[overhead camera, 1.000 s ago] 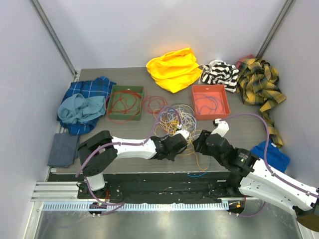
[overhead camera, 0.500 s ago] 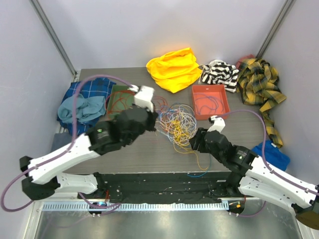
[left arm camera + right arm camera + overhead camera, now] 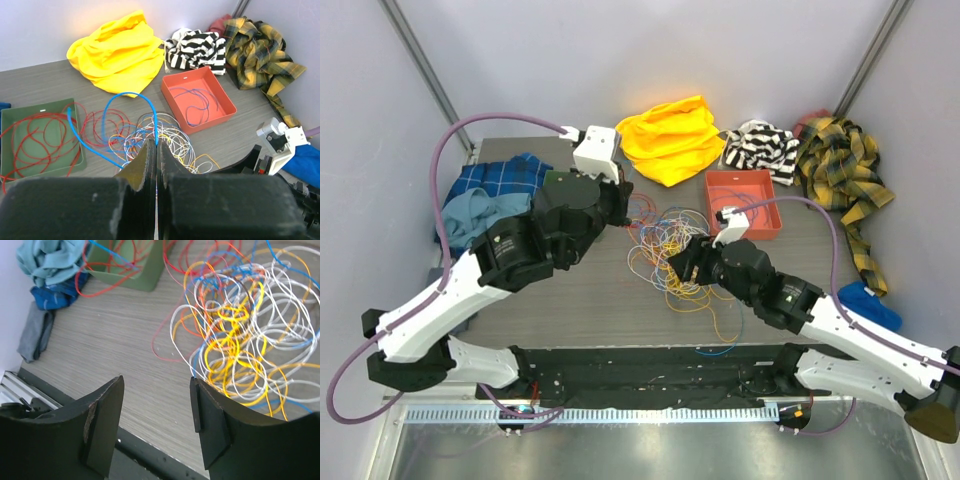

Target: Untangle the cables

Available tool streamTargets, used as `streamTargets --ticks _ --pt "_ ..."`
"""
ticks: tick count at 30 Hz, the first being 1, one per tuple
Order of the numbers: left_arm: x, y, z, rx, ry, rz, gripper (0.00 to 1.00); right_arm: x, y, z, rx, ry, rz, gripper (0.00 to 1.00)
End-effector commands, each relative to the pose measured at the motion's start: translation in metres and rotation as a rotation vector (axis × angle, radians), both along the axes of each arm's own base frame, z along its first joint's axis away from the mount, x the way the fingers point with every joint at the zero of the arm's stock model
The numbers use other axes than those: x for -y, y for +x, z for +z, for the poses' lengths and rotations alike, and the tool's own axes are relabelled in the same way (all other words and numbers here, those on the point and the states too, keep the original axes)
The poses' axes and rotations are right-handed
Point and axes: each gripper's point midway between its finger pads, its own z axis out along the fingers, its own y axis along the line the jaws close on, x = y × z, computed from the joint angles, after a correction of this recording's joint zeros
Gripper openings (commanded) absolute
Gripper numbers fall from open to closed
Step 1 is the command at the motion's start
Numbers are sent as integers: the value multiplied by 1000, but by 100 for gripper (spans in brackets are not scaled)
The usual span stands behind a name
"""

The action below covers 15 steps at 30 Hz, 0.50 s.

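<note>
Left wrist | left gripper [image 3: 156,146] clamped narrow, apparently on blue cable [image 3: 131,93] | right gripper [image 3: 156,387] stood wide, empty | cables [image 3: 665,245] lay heaped at 8 o'clock of orange tray [image 3: 740,175] | risk: pulling could cinch knots tighter.

Yellow cloth [image 3: 670,138], orange tray [image 3: 215,92] (cable [image 3: 196,106] perhaps blue)

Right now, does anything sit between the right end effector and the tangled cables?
Nothing visible does. The right end effector is open just short of the cables, and its wrist view shows only bare table between it and the nearest strands. The green tray stands off to the side, out of the way.
</note>
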Motion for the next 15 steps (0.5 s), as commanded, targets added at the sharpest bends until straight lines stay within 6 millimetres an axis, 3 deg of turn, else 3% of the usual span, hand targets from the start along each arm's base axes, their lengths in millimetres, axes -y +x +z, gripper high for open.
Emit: streamTargets --ticks 1,5,15 --pt "0 2 22 35 0 -7 0 -11 13 61 175 105 3 64" --pt "7 2 23 31 -11 -24 0 -14 14 87 262 171 17 68" --pt "25 7 5 3 24 -42 0 0 20 97 340 198 -52 74"
